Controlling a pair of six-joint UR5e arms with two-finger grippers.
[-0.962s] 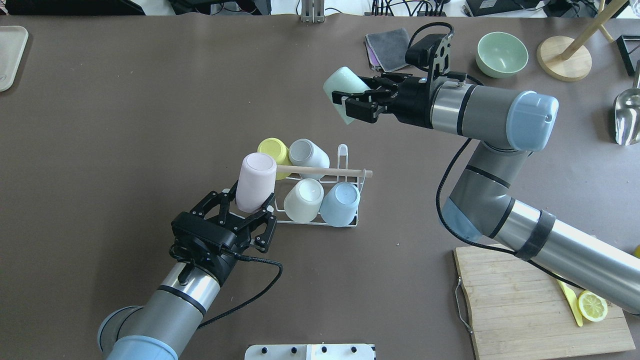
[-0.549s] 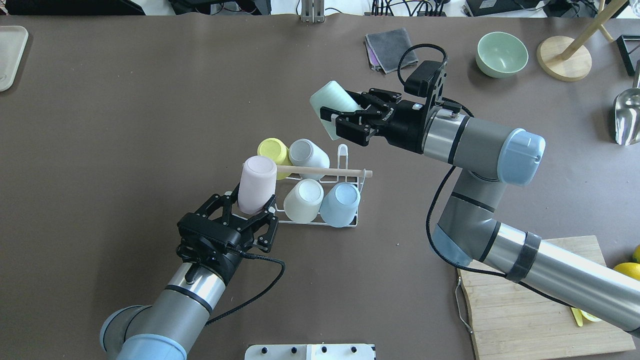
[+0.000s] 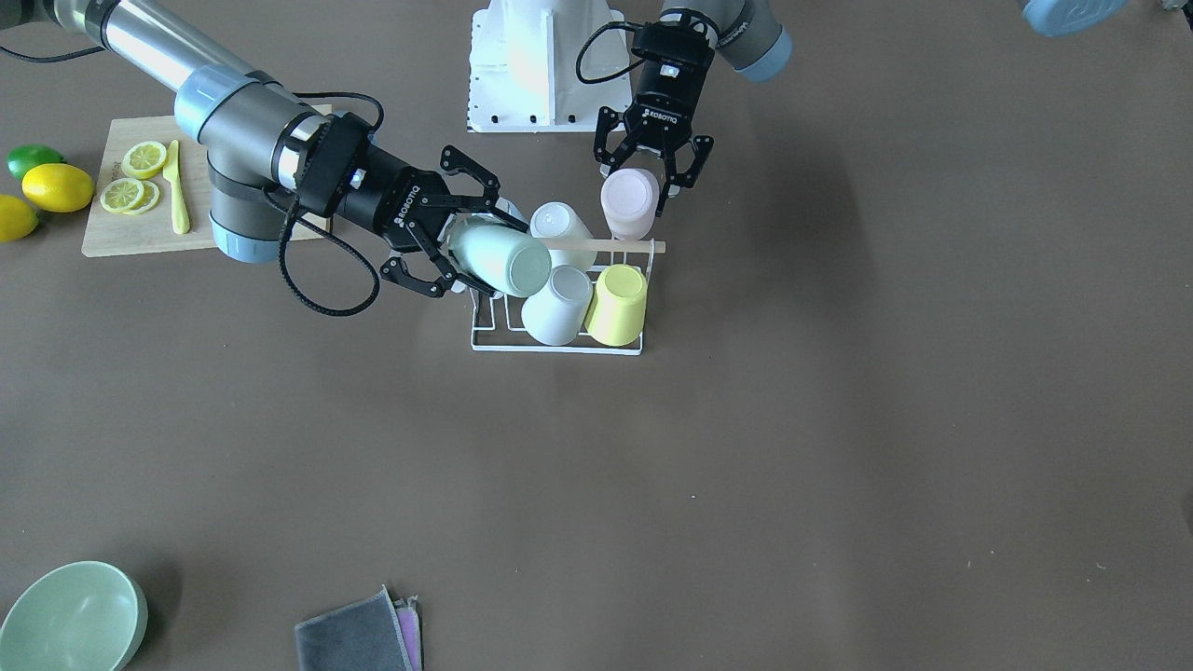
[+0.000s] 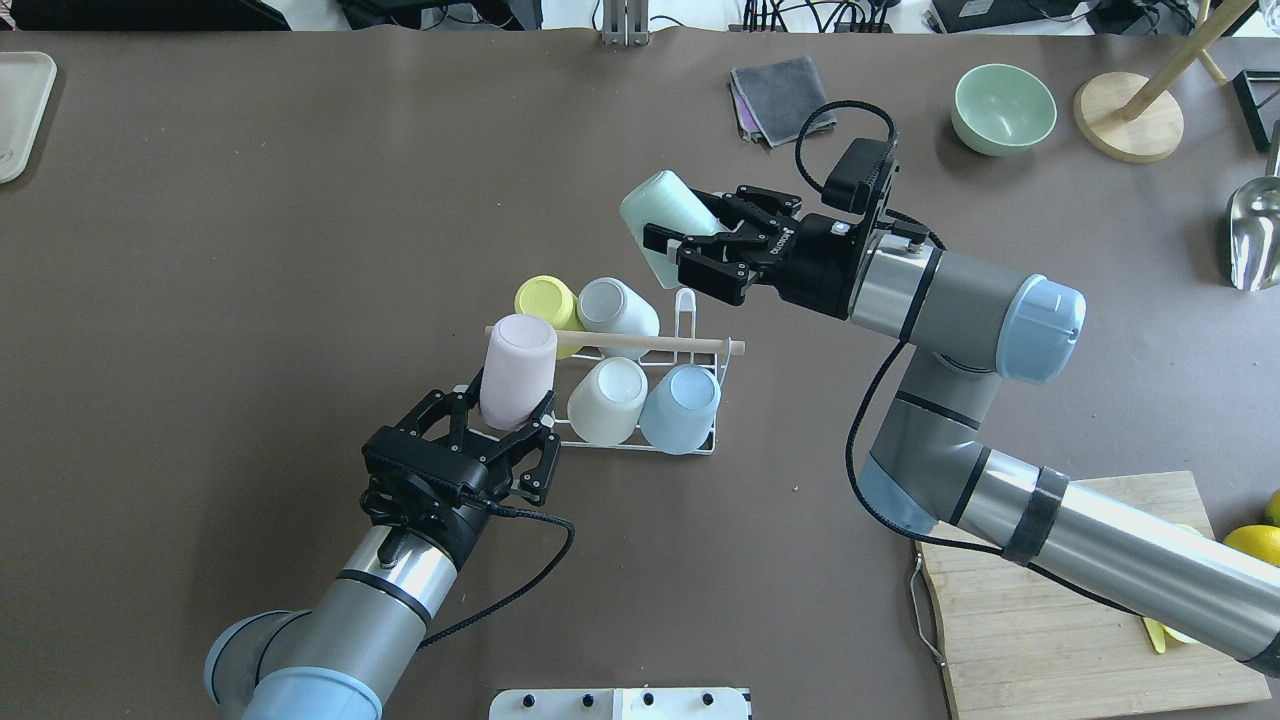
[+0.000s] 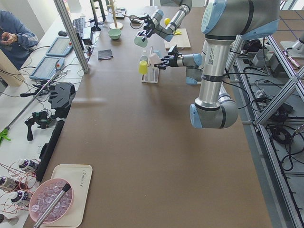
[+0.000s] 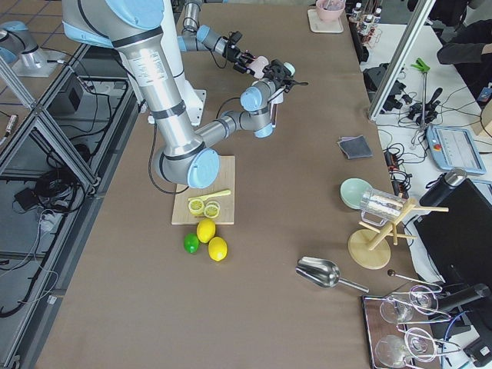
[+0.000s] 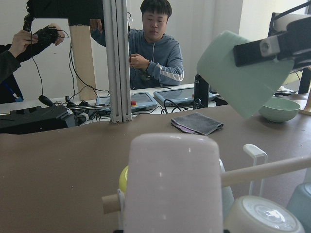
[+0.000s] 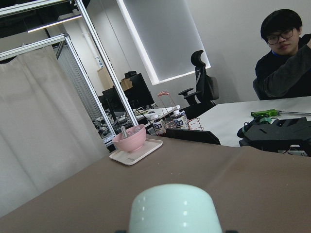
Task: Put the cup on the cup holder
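The white wire cup holder (image 4: 650, 343) with its wooden rod stands mid-table and also shows in the front view (image 3: 559, 349). Several upturned cups sit on it: yellow (image 4: 545, 300), grey-white (image 4: 615, 305), cream (image 4: 605, 400) and blue (image 4: 680, 405). My left gripper (image 4: 505, 425) is shut on an upturned pink cup (image 4: 517, 370) at the rack's near left end. It fills the lower middle of the left wrist view (image 7: 172, 184). My right gripper (image 4: 690, 250) is shut on a tilted mint cup (image 4: 660, 220), held above the rack's far right corner, over a bare prong (image 4: 685, 305).
A wooden cutting board (image 4: 1080, 600) with lemon pieces lies at the near right. A green bowl (image 4: 1003, 108), a grey cloth (image 4: 780, 95), a wooden stand (image 4: 1130, 115) and a metal scoop (image 4: 1255, 235) are at the far right. A pale tray (image 4: 20, 110) is far left.
My right gripper has carried the mint cup left and nearer, toward the rack. My left gripper has moved slightly down, and the pink cup is tilted much as before.
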